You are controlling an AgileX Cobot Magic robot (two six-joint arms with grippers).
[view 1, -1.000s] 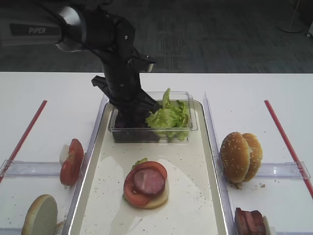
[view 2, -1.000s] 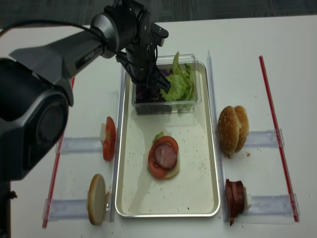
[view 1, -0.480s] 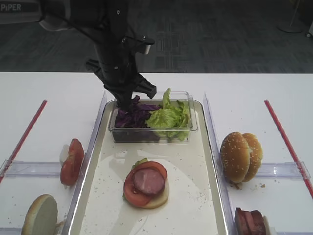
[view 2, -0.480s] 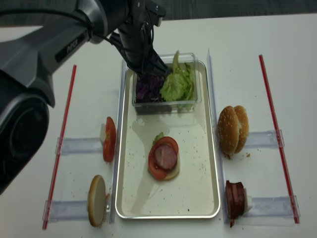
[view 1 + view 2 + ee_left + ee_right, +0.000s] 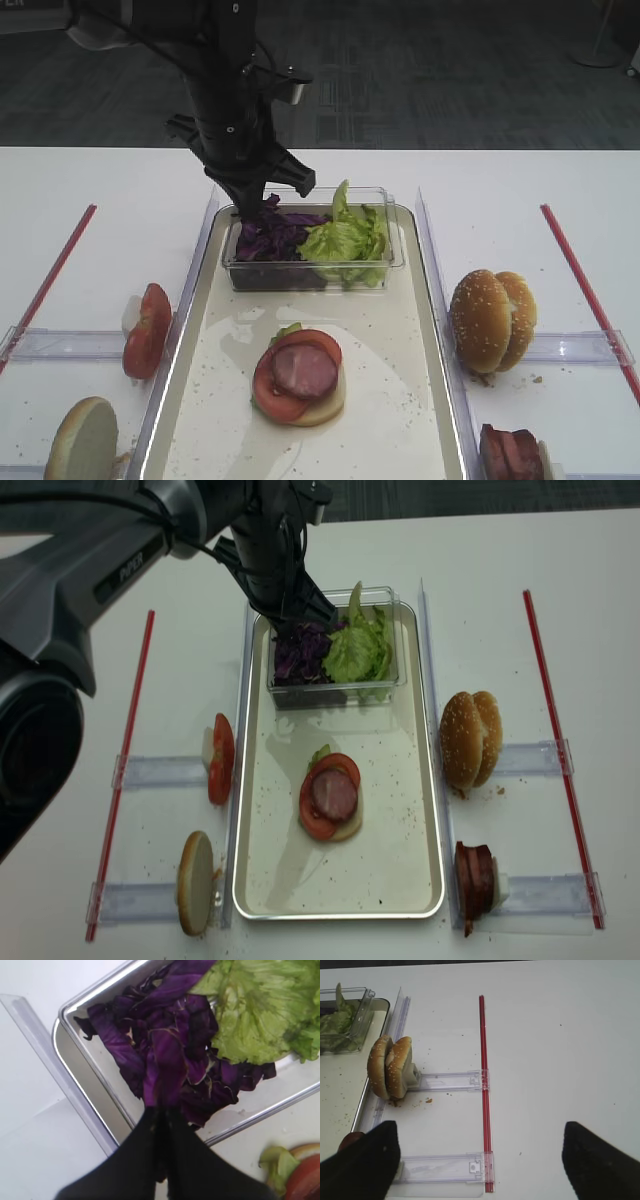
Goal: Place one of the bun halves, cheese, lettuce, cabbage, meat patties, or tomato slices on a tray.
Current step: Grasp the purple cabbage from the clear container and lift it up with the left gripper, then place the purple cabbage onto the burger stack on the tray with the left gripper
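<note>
The tray (image 5: 430, 810) has a shiny metal rim and a matt speckled floor. The tub (image 5: 395, 250) is clear glossy plastic. The cabbage (image 5: 170, 1060) looks waxy and veined, the surface (image 5: 560, 1060) smooth matt white.

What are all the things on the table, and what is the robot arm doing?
tray: one, silver rim and cream speckled floor, middle of the table.
clear tub: one, see-through, at the tray's far end.
cabbage: a purple tangle, left side of the tub.
lettuce: green frilly leaves, right side of the tub.
stack: one, meat disc on tomato slices on a pale bun half, on the tray floor.
tomato slices: red, standing in a holder left of the tray.
bun half: one, pale face showing, near left corner.
sesame buns: two halves on edge, right of the tray.
meat patties: reddish brown, near right.
red strips: two, one each side.
left gripper: black, shut on the cabbage.
right gripper: black, open, above bare table.
</note>
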